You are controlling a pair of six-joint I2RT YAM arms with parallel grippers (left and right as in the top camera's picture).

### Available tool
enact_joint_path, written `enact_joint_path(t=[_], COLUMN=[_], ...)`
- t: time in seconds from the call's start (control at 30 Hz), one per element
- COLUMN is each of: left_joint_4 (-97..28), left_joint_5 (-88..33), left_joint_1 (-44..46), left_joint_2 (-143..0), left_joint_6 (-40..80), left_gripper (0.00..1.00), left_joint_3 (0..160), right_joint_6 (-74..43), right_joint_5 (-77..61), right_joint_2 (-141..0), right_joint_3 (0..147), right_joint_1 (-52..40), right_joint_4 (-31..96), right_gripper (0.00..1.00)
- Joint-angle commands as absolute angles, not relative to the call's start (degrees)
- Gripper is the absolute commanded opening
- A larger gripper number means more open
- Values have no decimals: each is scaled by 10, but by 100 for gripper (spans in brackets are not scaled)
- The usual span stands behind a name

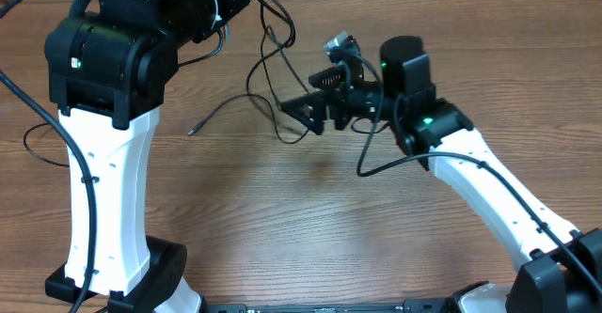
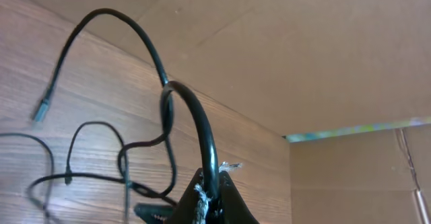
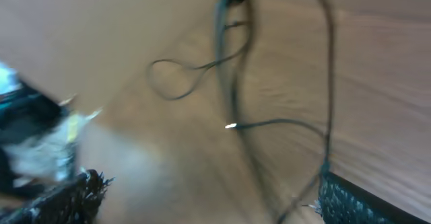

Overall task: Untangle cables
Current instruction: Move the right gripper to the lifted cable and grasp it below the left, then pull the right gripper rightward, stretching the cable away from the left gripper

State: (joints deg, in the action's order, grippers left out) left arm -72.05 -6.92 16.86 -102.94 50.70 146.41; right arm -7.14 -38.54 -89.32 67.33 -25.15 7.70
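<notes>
Left gripper (image 2: 210, 196) pressed shut on one of the cables (image 2: 207, 135), strand arching up above the table (image 1: 282, 219). Right gripper (image 3: 209, 190) spread wide, gripping nothing, just beside loose loops at the table's far middle.

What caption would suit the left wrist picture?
Left fingers pinch a black cable that arches up and trails across the wooden table.

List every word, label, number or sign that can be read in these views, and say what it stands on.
None can be read. The cables and the table carry no print, and the arms show only green lights, no lettering. The right wrist view is too blurred to tell.
</notes>
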Motion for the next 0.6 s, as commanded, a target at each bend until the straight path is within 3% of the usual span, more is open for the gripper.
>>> enact_joint_path(t=[0.0,0.27,0.37,0.47,0.57], left_joint_4=[-718,-717,-717,-717,-715], left_joint_5=[-75,-78,-92,-106,-111], left_joint_1=[169,169,169,169,169], left_joint_2=[-1030,-1030,-1030,-1030,-1030], left_joint_6=[526,528,530,538,543], left_gripper=[4,4,4,4,4], left_joint_3=[1466,1466,1466,1466,1466], right_joint_6=[-88,-88,-88,-88,-88], right_joint_5=[-254,-206,-204,-204,-204], right_joint_2=[-892,-898,-898,-898,-903], right_joint_3=[677,677,677,677,677], right_joint_1=[-272,-308,-313,-316,-316], right_joint_4=[72,67,60,61,60], right_gripper=[100,92,78,75,63])
